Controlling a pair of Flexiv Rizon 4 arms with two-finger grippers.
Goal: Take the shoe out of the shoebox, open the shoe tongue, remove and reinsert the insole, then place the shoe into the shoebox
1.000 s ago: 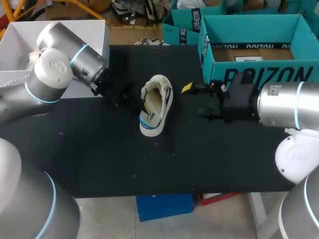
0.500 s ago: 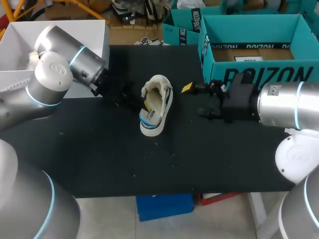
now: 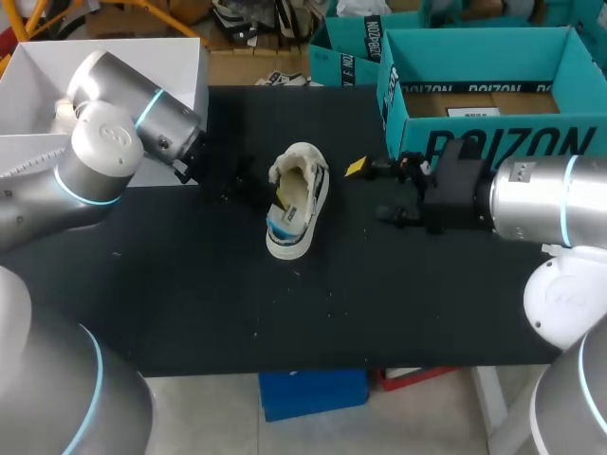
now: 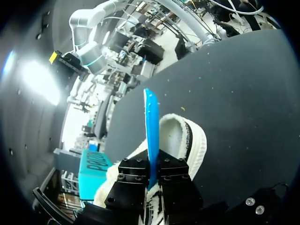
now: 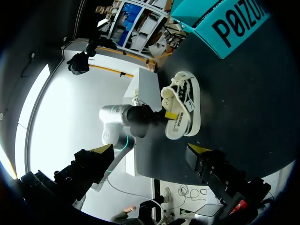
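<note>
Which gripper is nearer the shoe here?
Left. The left gripper is at the shoe, shut on the insole; the right gripper hangs open beside the shoe, apart from it.

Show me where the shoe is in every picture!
Head view: the shoe lies mid-table, between both arms.
Left wrist view: the shoe sits just beyond the left gripper, which pinches the blue insole.
Right wrist view: the shoe lies far ahead of the open right gripper.
Shared landmark: the teal shoebox.
</note>
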